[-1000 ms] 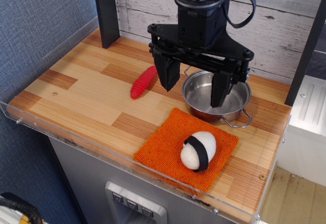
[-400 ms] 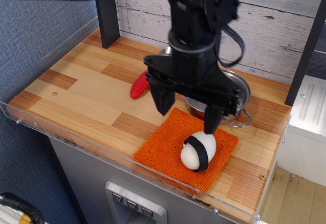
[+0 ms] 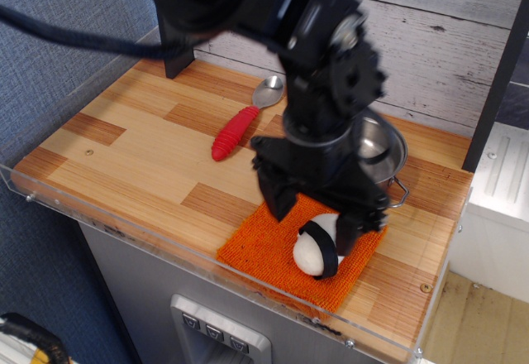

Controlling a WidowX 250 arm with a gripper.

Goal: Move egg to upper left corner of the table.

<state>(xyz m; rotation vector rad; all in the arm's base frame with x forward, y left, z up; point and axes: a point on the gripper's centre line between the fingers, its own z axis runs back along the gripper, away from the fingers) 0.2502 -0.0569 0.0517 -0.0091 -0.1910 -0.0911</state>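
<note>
On the orange cloth lies the white, black-banded egg.

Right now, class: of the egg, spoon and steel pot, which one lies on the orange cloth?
The egg, white with a black band. The red-handled spoon and steel pot rest on bare wood.

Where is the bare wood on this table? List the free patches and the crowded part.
Free: the table's left half, from the front acrylic rim up to the red-handled spoon and black post. Crowded: the right side, where gripper, egg, orange cloth and steel pot cluster.
</note>
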